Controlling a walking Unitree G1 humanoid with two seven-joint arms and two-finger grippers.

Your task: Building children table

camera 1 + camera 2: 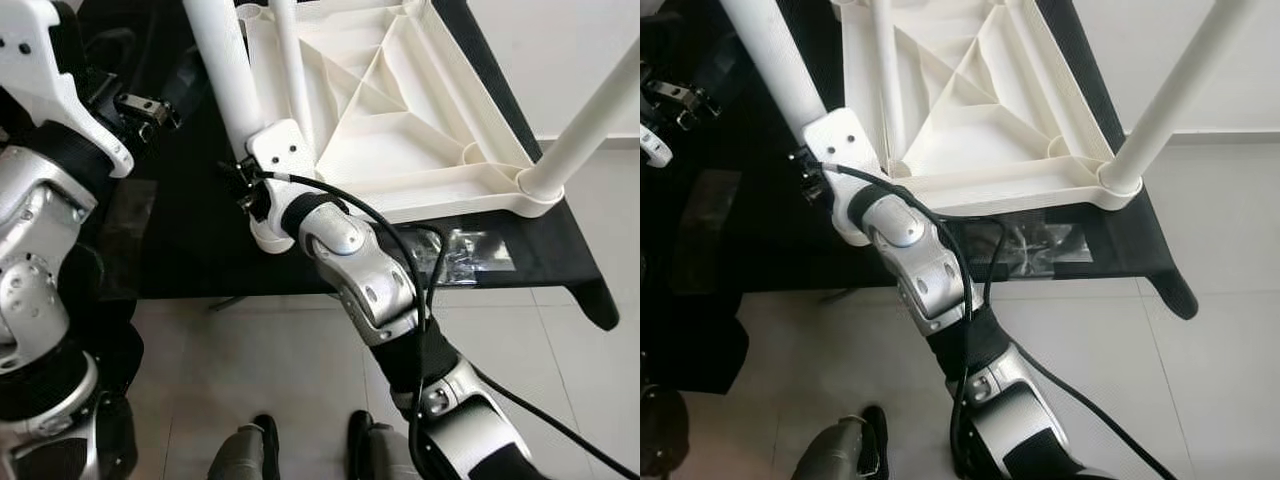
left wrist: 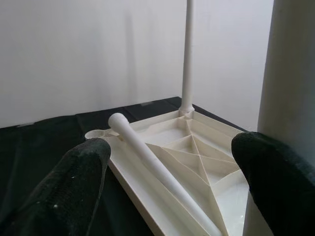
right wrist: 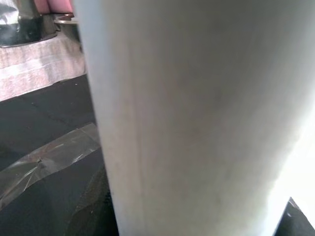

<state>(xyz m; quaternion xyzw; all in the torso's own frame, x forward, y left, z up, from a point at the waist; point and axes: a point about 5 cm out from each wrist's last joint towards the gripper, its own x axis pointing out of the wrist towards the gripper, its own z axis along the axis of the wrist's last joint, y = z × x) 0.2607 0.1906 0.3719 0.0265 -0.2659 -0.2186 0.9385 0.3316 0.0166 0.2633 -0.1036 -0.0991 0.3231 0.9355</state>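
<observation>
Head view: upturned tabletop [image 1: 400, 110] lies on the black table [image 1: 200, 250]. Right gripper [image 1: 255, 195] is at the near-corner leg [image 1: 225, 70], fingers hidden, can't tell their grip. Left gripper [image 2: 172, 162] spread wide, holding nothing.

No text, label, brand, number or sign can be read on anything here (the white tabletop [image 1: 400, 110], its white legs [image 1: 225, 70] and the black cloth [image 1: 190, 240] are all plain, and the clear plastic bag [image 1: 470, 255] on the cloth carries no legible print).
</observation>
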